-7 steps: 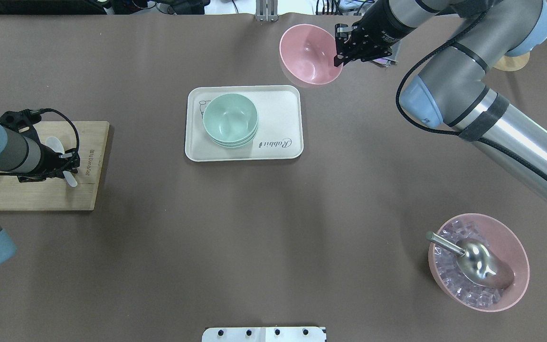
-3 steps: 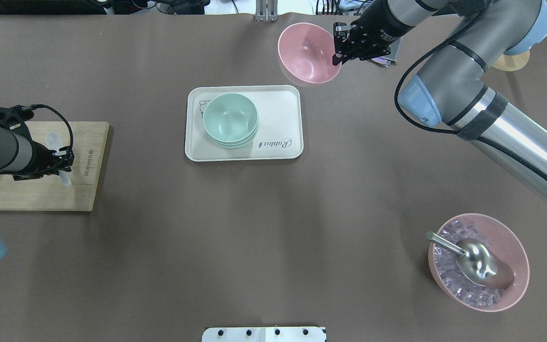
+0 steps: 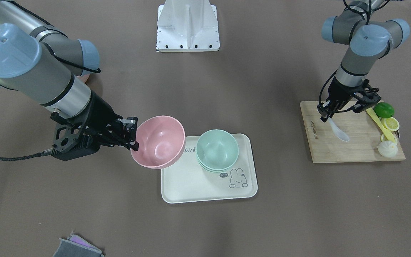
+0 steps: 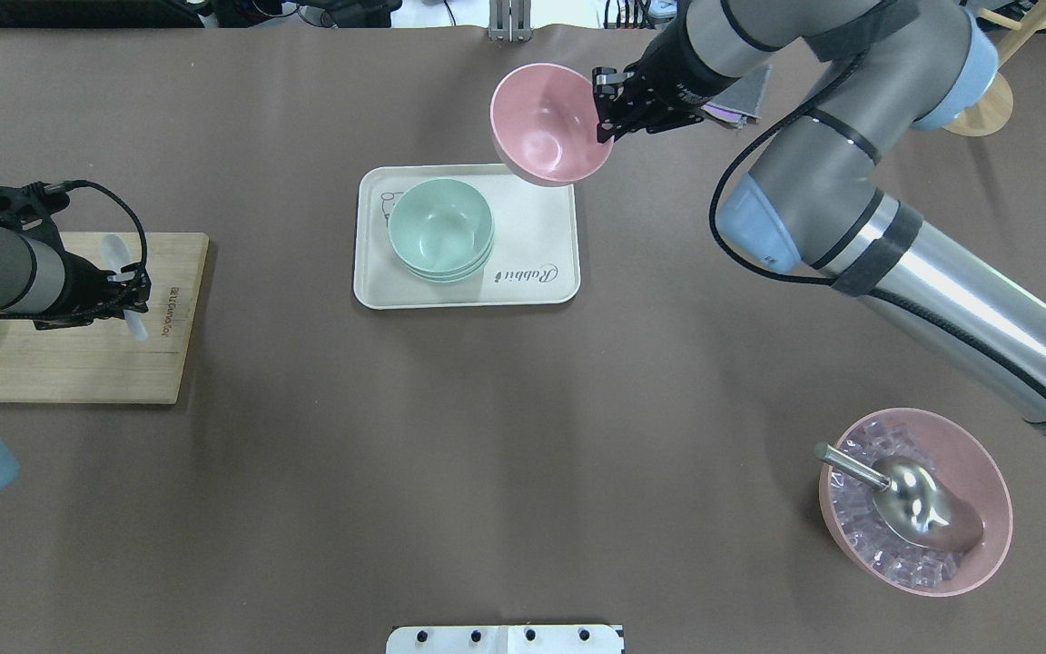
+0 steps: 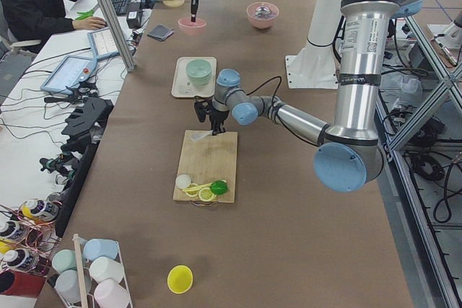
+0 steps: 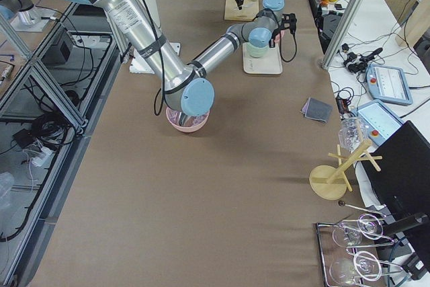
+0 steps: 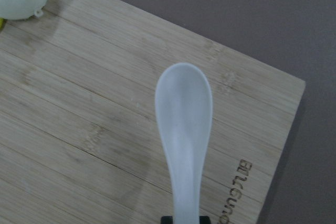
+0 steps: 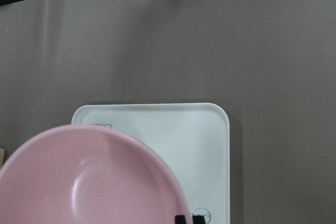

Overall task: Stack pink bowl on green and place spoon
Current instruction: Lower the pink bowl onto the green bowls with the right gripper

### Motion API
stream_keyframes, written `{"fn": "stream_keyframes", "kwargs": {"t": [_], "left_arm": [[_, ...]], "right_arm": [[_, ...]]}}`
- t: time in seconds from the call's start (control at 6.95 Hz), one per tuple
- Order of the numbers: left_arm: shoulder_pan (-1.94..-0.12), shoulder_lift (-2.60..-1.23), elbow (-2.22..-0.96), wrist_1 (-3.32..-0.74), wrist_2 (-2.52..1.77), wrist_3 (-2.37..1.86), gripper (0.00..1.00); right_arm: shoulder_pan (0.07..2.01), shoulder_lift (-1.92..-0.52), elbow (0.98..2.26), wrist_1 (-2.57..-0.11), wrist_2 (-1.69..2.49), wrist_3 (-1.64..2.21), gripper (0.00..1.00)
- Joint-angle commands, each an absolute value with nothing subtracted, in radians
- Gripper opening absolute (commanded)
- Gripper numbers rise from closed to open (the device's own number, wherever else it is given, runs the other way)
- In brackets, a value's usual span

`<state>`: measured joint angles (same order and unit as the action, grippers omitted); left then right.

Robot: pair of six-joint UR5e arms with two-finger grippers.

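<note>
My right gripper (image 4: 603, 107) is shut on the rim of the small pink bowl (image 4: 546, 123) and holds it tilted in the air by the white tray's (image 4: 532, 272) far right corner. It also shows in the front view (image 3: 159, 141) and the right wrist view (image 8: 89, 182). The mint-green bowls (image 4: 440, 227) sit nested on the tray's left half. My left gripper (image 4: 128, 289) is shut on the handle of the white spoon (image 4: 113, 250). It holds the spoon just above the wooden cutting board (image 4: 78, 363), scoop pointing away, as the left wrist view shows (image 7: 184, 124).
A lime (image 3: 384, 109), lemon slices and a pale yellow utensil (image 3: 376, 119) lie on the board's outer end. A larger pink bowl (image 4: 915, 500) with ice and a metal scoop stands near right. A grey cloth (image 3: 77, 248) and a wooden stand (image 4: 981, 109) are far right.
My right arm has carried the pink bowl left, toward the tray's corner. My left gripper has closed on the spoon and lifted it a little over the board.
</note>
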<state>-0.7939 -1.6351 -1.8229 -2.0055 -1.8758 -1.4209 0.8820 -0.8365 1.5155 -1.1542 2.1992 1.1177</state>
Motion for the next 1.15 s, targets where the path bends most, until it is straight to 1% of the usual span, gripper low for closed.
{"fn": "stream_keyframes", "kwargs": {"t": [0.0, 0.29, 0.58, 1.01], "left_arm": [[-0.796, -1.654, -1.825, -2.005, -1.876, -1.424, 0.00], [-0.796, -1.655, -1.825, -2.005, -1.878, -1.425, 0.00], [-0.796, -1.666, -1.821, -2.006, -1.878, -1.427, 0.00], [-0.796, -1.666, -1.818, -2.006, -1.878, -1.427, 0.00]], "right_arm": [[0.787, -0.807, 1.502, -1.155, 2.093, 1.165, 0.00], [0.733, -0.747, 1.436, -1.154, 2.014, 1.195, 0.00], [0.686, -0.680, 1.335, -1.144, 1.929, 1.195, 0.00], [0.672, -0.658, 1.299, -1.140, 1.927, 1.193, 0.00]]}}
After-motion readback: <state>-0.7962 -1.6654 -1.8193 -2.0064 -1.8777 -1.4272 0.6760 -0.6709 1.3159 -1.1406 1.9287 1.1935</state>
